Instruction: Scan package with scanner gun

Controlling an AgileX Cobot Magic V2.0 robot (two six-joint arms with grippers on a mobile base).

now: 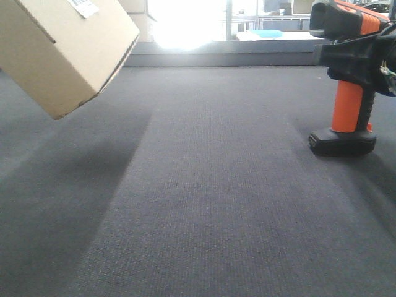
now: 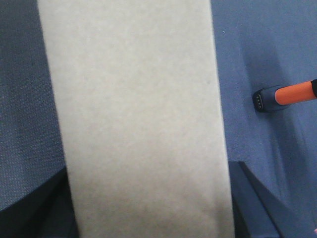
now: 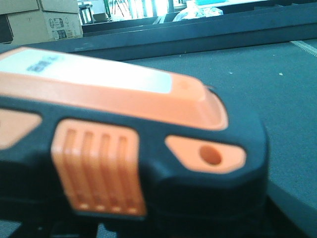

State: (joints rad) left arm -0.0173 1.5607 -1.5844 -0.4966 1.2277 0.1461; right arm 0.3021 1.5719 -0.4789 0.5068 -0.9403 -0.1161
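The package (image 1: 62, 49), a plain tan cardboard box, hangs tilted above the carpet at the upper left, its white barcode label (image 1: 83, 6) on the top face. In the left wrist view the package (image 2: 138, 114) fills the middle, and my left gripper (image 2: 148, 198) is shut on it with dark fingers (image 2: 252, 203) on both sides. The scanner gun (image 1: 348, 105) stands upright at the right, its black foot at or just above the carpet. My right gripper (image 1: 356, 59) is shut round it below the head. The scanner gun's head (image 3: 124, 129) fills the right wrist view. Its handle (image 2: 292, 94) shows in the left wrist view.
Dark grey carpet (image 1: 210, 204) covers the floor. A low dark ledge (image 1: 223, 59) runs along the back under a bright window. Printed cardboard boxes (image 3: 59, 20) stand at the far back left in the right wrist view.
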